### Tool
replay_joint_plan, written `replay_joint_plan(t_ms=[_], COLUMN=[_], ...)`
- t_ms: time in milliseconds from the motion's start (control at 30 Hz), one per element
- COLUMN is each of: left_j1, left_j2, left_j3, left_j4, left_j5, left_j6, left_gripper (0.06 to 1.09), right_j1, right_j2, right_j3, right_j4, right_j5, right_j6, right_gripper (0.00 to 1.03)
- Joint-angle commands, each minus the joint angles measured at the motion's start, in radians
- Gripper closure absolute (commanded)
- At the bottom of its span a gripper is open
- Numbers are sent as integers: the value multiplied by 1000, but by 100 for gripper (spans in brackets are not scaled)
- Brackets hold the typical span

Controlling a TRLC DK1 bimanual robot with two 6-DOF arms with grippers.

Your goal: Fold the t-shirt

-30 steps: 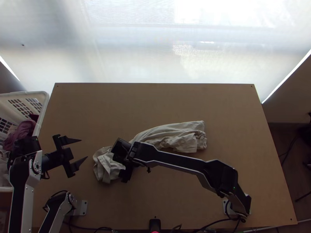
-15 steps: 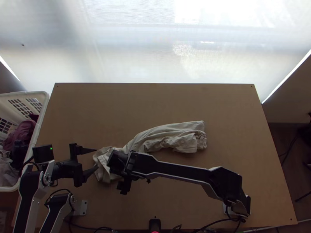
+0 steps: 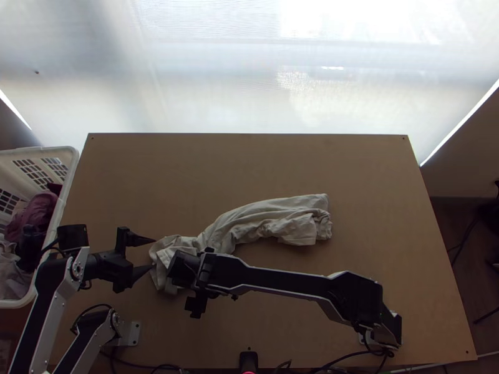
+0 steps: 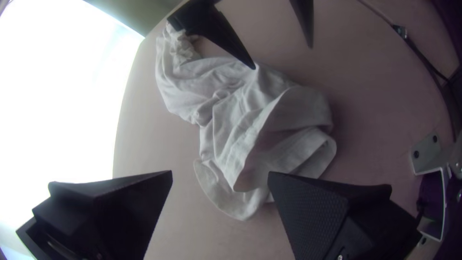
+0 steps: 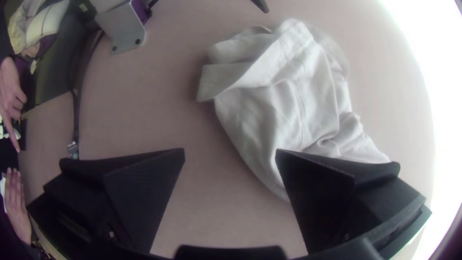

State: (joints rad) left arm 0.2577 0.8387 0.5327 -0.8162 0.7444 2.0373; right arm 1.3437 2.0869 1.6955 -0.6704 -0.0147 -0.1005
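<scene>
In the top view the left gripper (image 3: 153, 254) stands open at the left end of the light t-shirt (image 3: 249, 218). The right gripper (image 3: 178, 274), reaching across from the right, is above that same end and hides part of it. The shirt lies bunched, a long crumpled strip running up to the right. In the left wrist view the left gripper (image 4: 220, 174) is open, with loose folds of the shirt (image 4: 231, 110) beyond its fingers. The right wrist view has the right gripper (image 5: 230, 151) open, one finger overlapping the shirt (image 5: 288, 96).
A white basket (image 3: 68, 181) with dark and purple clothes stands off the table's left edge. The wooden table (image 3: 374, 187) extends around the shirt. Cables and a small black device (image 3: 248, 360) lie at the near edge. A person's hands (image 5: 12, 91) show at the right wrist view's edge.
The left gripper has moved right, up to the shirt's left end. The right gripper has shifted slightly left and toward the near edge. The shirt's long strip looks unchanged.
</scene>
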Motion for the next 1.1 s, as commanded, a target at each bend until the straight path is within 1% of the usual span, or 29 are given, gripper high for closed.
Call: replay_joint_plan(t_ms=[0,200,300,467,567,667,833,967,1033,1067], left_j1=[-9,-78,-117,-170,-175,-173,-169,-183,-189,-190], left_j2=[100,171,200,249,264,269,272,261,263,263], left_j3=[13,16,-2,-13,-7,-11,-33,-62,-79,-80], left_j4=[15,20,49,181,193,227,244,279,310,318], left_j5=[-88,-143,-163,-162,-160,-160,-160,-160,-158,-157], left_j6=[55,58,60,60,58,58,58,58,58,58], left_gripper=[12,12,12,12,12,12,12,12,16,20], right_j1=[3,9,9,3,3,5,8,8,6,6], right_j2=[2,18,32,52,64,71,99,119,130,133], right_j3=[-10,-7,0,1,-2,-5,-3,3,1,-2], right_j4=[5,32,49,72,75,92,106,134,143,149], right_j5=[15,15,22,78,90,131,140,182,206,216], right_j6=[12,25,24,16,15,1,-2,-5,-8,-8], right_gripper=[15,15,15,15,15,15,15,15,16,17])
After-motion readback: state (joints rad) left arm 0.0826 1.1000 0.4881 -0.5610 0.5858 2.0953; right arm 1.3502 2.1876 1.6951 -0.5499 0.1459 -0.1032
